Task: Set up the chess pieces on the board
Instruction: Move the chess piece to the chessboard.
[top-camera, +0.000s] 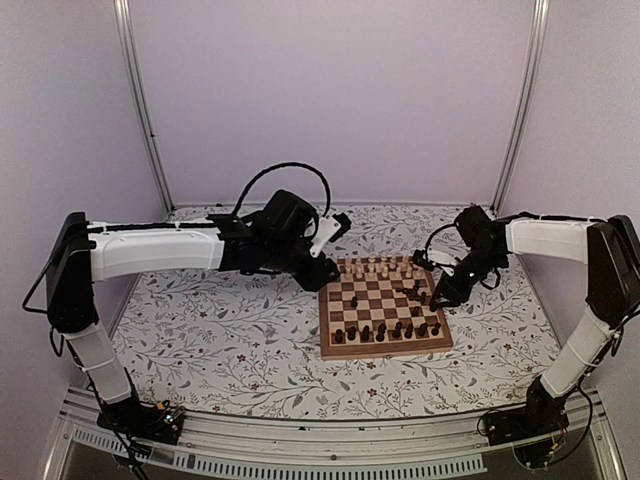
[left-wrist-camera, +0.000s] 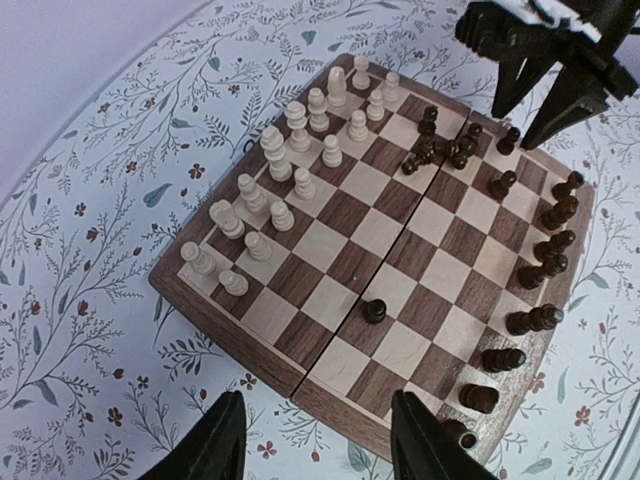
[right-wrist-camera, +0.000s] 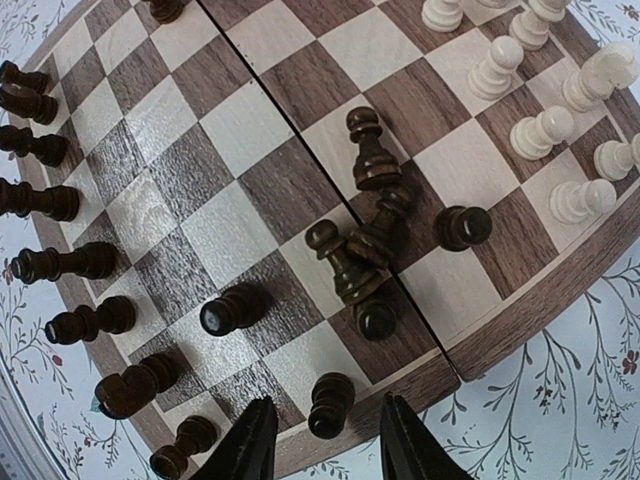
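The board (top-camera: 386, 349) lies right of centre on the floral cloth. Pale chess pieces (left-wrist-camera: 291, 167) stand in two rows along its far side, and dark ones (left-wrist-camera: 541, 266) line the near side. A heap of dark pieces (right-wrist-camera: 365, 236) lies toppled by the board's right edge, and a lone dark pawn (left-wrist-camera: 374, 311) stands mid-board. My right gripper (right-wrist-camera: 325, 442) hangs over that right edge. Its jaws are open around an upright dark piece (right-wrist-camera: 331, 404), with a gap on each side. My left gripper (left-wrist-camera: 320, 445) is open and holds nothing, above the cloth at the board's left edge.
The floral cloth (top-camera: 220, 330) covers the table around the board. Both arms reach in over the board's far corners, the right gripper (top-camera: 446, 290) close above the pieces. Metal frame posts (top-camera: 140, 100) and plain walls close off the back.
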